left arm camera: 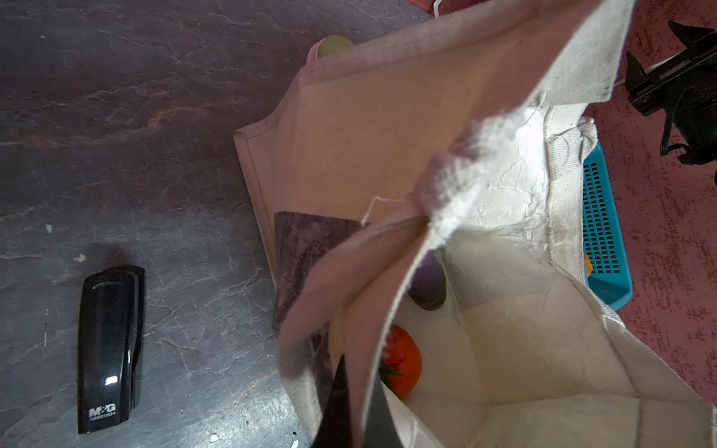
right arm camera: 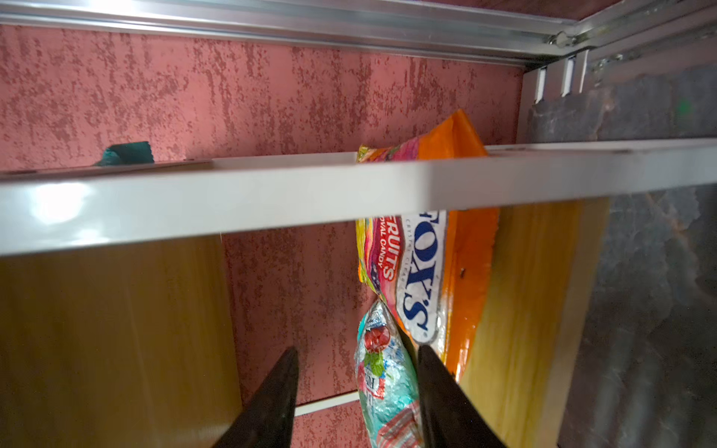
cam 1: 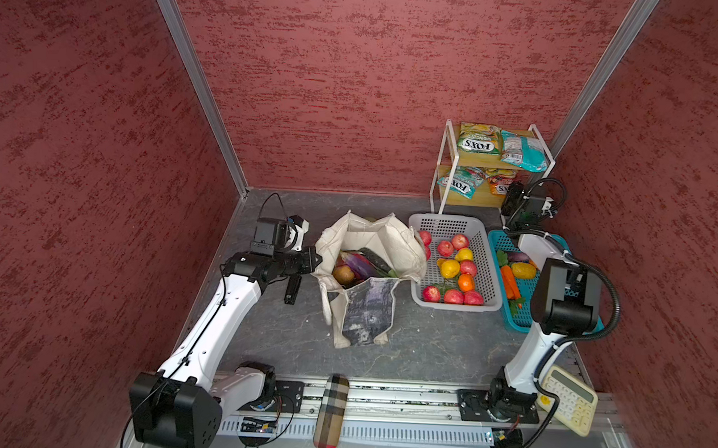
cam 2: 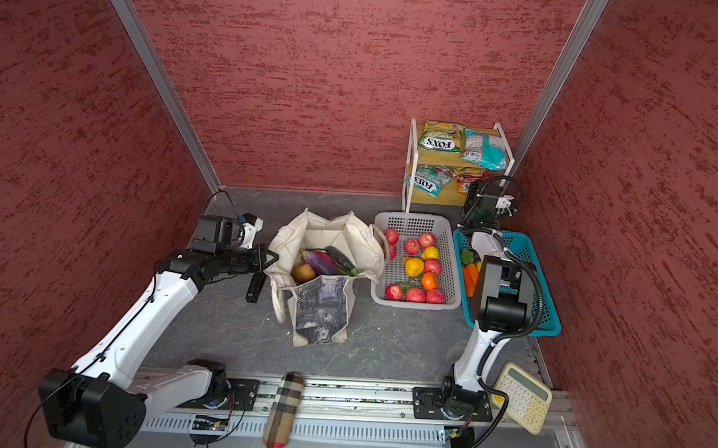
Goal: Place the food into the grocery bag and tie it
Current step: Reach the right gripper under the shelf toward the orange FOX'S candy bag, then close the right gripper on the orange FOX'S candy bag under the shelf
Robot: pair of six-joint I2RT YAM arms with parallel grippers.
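Three mottled red walls (cam 1: 355,87) enclose a grey veined tabletop (cam 1: 427,340).

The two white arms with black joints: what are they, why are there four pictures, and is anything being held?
They are a left robot arm and a right robot arm, fixed at the front edge of a dark table. Two pictures look down from overhead and are almost the same view. The other two come from a camera on each arm's wrist.

On the table stand:
- a floppy cream canvas tote bag with toy vegetables already inside
- a white perforated plastic basket of toy fruit
- a blue perforated plastic basket
- a small wooden rack with a white frame holding glossy snack packets
- a black stapler beside the bag

The left arm's fingers are shut on the bag's rim. The right arm's fingers stand open at the rack's lower shelf, with a teal-and-silver foil packet between them, apparently not gripped.
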